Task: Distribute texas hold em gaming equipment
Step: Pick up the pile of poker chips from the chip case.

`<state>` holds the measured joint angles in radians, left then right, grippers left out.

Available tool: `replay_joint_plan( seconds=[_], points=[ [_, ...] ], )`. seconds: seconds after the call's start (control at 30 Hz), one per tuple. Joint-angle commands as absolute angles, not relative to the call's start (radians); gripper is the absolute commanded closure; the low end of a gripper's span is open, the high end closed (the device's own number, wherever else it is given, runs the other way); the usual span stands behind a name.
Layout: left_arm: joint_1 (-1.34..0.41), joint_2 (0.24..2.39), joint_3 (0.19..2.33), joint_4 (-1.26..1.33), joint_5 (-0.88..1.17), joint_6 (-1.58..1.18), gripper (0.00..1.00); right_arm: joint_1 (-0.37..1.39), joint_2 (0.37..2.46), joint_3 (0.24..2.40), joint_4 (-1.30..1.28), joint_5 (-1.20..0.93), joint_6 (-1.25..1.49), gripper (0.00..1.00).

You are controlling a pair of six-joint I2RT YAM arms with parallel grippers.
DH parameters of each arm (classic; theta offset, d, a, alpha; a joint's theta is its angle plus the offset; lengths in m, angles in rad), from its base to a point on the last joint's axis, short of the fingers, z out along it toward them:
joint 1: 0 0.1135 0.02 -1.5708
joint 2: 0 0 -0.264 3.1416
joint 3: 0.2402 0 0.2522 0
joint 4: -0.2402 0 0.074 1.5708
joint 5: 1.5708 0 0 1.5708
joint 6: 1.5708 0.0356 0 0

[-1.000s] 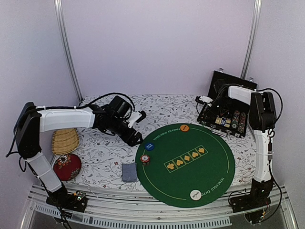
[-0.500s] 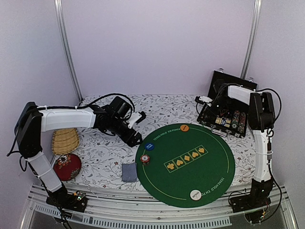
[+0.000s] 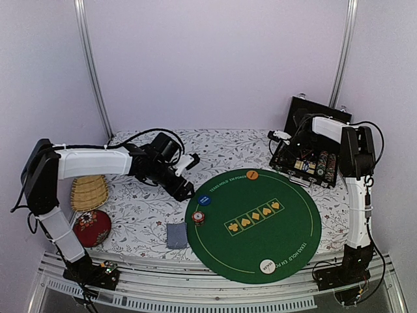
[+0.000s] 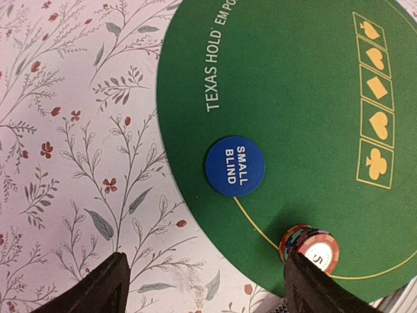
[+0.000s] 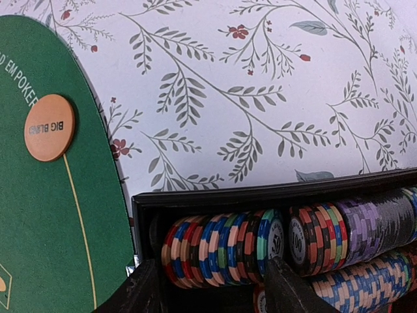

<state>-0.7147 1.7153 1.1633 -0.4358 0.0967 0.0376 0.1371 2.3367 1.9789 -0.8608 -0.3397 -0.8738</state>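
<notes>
So far, we see the blue disc (image 4: 234, 165), orange disc (image 5: 49, 127) and white disc (image 3: 266, 265) set at the left, far and near edges of the green mat (image 3: 260, 228), with one chip stack (image 4: 311, 249) beside the blue. Most chips (image 5: 313, 238) sit in the case (image 5: 260, 191) at the far right corner of the table (image 3: 143, 208), under our right gripper (image 5: 212, 290), jaws spread, so we judge much undealt. Our left gripper (image 4: 205, 287), jaws spread and empty, hovers by the mat's left edge, near the grey-blue cards (image 3: 176, 235).

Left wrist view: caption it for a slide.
Open left gripper near small blind button and chip stack on green mat.
</notes>
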Motion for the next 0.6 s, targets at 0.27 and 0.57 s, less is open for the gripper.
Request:
replay_joint_plan(
  seconds=[0.27,0.57],
  points=[
    [-0.701,1.736,1.198,-0.453,0.095,0.054,0.16,0.120,2.378,2.033,-0.752,-0.284,-0.841,0.44],
    [-0.701,1.735,1.186,-0.453,0.094,0.054,0.16,0.125,2.363,1.969,-0.777,-0.327,-0.870,0.45]
  ],
)
